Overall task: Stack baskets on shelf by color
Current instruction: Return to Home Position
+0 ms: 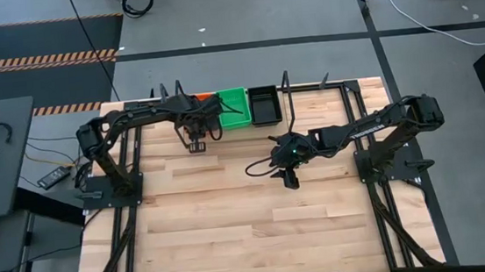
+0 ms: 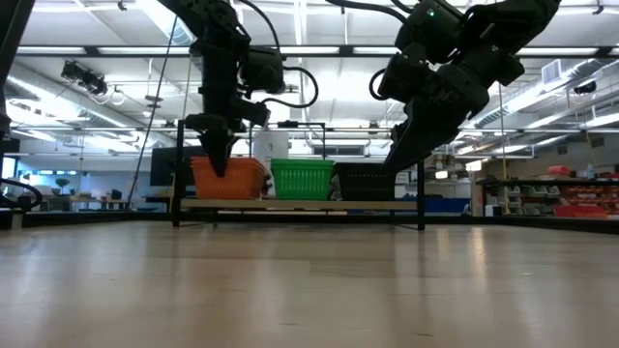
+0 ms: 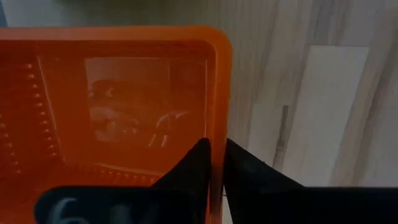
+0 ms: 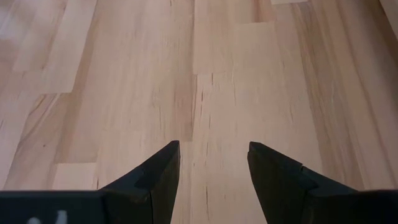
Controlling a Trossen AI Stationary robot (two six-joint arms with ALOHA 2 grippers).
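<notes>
The table (image 1: 233, 234) takes up most of the scene. Along its far edge stands the shelf (image 2: 387, 204), and three baskets sit side by side on its board. The orange basket (image 2: 247, 179) is toward the far-left corner, the green basket (image 1: 235, 106) is in the middle, and the black basket (image 1: 263, 104) is on the other side. I see no basket out on the table's open boards, so I judge the stacking done and the step in hand to be the retreat — both arms going to rest.

My left end effector (image 3: 215, 143) is down at the orange basket and set narrow. Its fingers (image 3: 189, 171) sit on either side of one wall near a corner and, as far as I can tell, pinch it. My right end effector (image 4: 214, 146) hangs above the middle of the table, well apart from the shelf, about half open and holding nothing.

The next move, as I see it, calls for the left to let go first and then lift straight up clear of the rim — pulling away while clamped could drag the basket off the board.
</notes>
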